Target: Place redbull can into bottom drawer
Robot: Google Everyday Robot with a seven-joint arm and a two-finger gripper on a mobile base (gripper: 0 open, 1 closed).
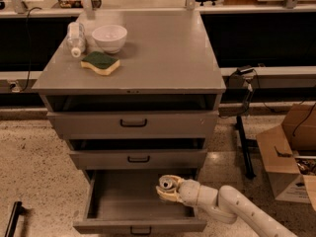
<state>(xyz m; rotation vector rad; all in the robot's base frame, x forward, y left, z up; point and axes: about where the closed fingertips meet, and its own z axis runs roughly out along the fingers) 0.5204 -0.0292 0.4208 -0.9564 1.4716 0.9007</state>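
the grey counter (pixel 163 58) carries a white bowl (pixel 109 37), a clear plastic bottle (pixel 75 38) lying beside it and a green-and-yellow sponge (pixel 100 62) in front. below, the bottom drawer (pixel 123 197) is pulled out over a speckled floor (pixel 34 172). the hand (pixel 168 189) grips the redbull can (pixel 166 183) over the drawer's right side, pull-tab top facing the camera. an open cardboard box (pixel 285 152) sits on the floor to the right.

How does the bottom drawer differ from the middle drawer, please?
The bottom drawer is pulled far out, tray exposed; the middle drawer shows only its front. The end effector holds the redbull can over the bottom drawer, not the middle drawer. Both are grey with dark handles.
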